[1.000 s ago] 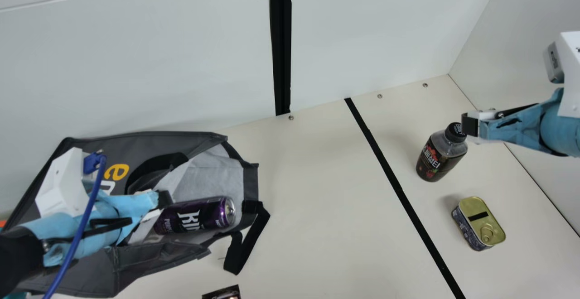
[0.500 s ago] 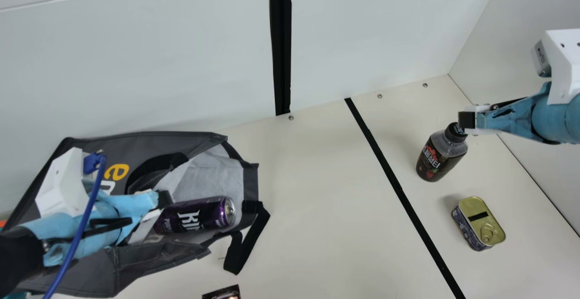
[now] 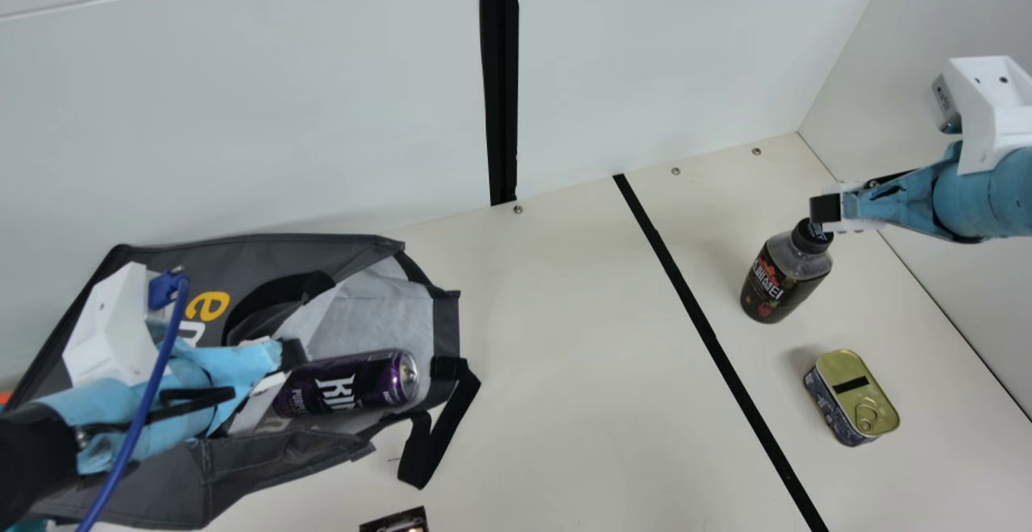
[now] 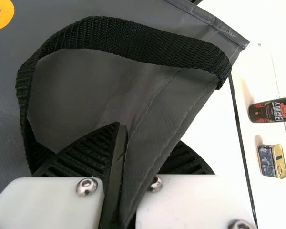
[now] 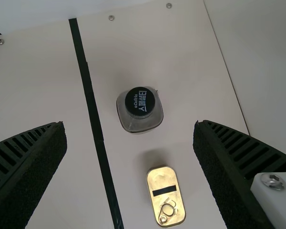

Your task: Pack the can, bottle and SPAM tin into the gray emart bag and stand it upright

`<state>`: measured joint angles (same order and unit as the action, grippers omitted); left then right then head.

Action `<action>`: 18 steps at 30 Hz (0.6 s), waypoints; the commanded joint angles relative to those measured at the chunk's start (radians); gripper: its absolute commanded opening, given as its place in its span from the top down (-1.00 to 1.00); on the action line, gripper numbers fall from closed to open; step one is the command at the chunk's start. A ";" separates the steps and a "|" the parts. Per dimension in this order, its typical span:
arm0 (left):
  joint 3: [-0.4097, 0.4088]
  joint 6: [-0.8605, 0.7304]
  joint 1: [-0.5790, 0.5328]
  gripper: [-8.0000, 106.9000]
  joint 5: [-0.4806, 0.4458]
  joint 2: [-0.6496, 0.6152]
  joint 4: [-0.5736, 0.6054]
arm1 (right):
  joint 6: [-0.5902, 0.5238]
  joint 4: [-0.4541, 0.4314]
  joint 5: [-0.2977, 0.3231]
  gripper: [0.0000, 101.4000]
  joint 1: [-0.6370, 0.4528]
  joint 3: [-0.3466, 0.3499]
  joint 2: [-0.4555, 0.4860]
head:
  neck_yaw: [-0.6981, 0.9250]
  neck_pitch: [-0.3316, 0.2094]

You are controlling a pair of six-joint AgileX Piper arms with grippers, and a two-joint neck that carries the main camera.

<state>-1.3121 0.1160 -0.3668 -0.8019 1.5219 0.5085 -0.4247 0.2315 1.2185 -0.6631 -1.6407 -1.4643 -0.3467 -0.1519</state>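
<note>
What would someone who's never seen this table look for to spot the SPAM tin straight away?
On the cream table, find the long black stripe and look right of it in the main view. The SPAM tin sits there, below the bottle in that view. It is low with rounded corners, and its gold pull-ring lid sets it apart from the taller, black-capped bottle.

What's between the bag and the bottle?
Main view: a black strip on the table runs between the bag and the bottle.
</note>
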 commanded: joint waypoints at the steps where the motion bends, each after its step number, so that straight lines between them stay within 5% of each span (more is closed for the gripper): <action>1: 0.000 0.000 0.000 1.00 0.000 0.000 0.000 | -0.007 0.003 0.002 -0.87 -0.001 -0.003 -0.016 | -0.002 -0.023; 18: 0.000 0.000 0.000 1.00 0.000 0.000 0.000 | -0.064 0.016 0.002 -0.87 0.003 -0.040 -0.154 | -0.002 -0.023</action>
<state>-1.3121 0.1160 -0.3668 -0.8019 1.5219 0.5085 -0.4847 0.2484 1.2183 -0.6609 -1.6771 -1.6093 -0.3482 -0.1519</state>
